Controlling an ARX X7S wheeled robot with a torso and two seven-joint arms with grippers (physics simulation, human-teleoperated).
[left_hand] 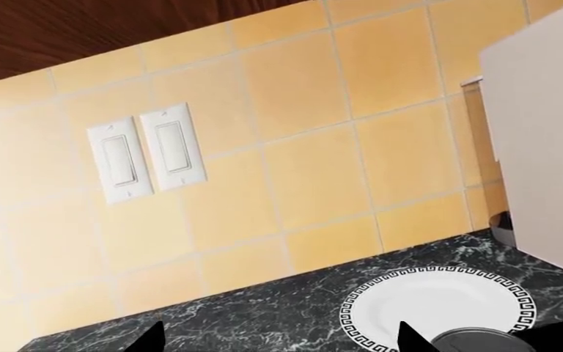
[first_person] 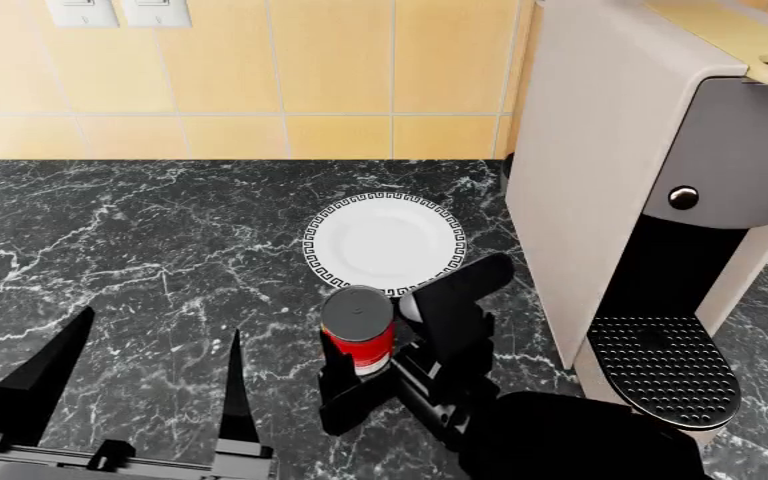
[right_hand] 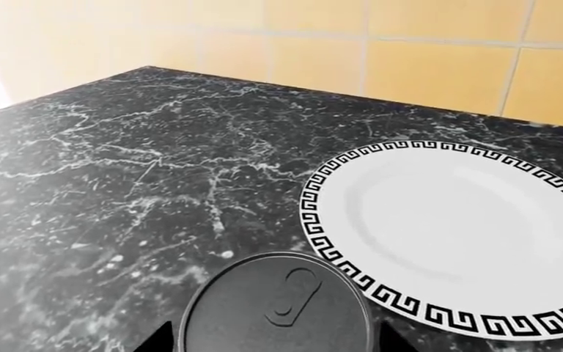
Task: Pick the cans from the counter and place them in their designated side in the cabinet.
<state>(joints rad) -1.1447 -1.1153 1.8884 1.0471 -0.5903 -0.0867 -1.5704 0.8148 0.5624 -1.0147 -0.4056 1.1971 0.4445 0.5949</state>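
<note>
Head view showed the counter [first_person: 157,250], a black slab veined in white, filling the lower and middle of the frame, with a yellow tiled wall [first_person: 291,70] across the top and two white light switches [first_person: 120,10] cut off at the upper left edge. A white plate [first_person: 384,245] with a black key-pattern rim lay flat on the slab near the centre, and a tall beige coffee machine [first_person: 651,200] with a black drip grate stood at the right side. Just below the plate, apart from its rim, a red can [first_person: 359,330] with a white band and grey top stood upright, its long axis vertical and the lid facing up. The right gripper [first_person: 377,375] reached in from the lower right with one black finger on each side of the can; whether the fingers pressed on it could not be told. From the right wrist view the can's grey lid [right_hand: 276,304] with its pull tab sat at the bottom centre, a dark fingertip [right_hand: 169,339] showing on either side. The left gripper [first_person: 157,385] sat at the lower left with its two pointed fingers spread wide over bare marble, holding nothing. From the left wrist view the switches [left_hand: 146,152] sat on the tiles at left, the plate [left_hand: 438,308] at lower right.
</note>
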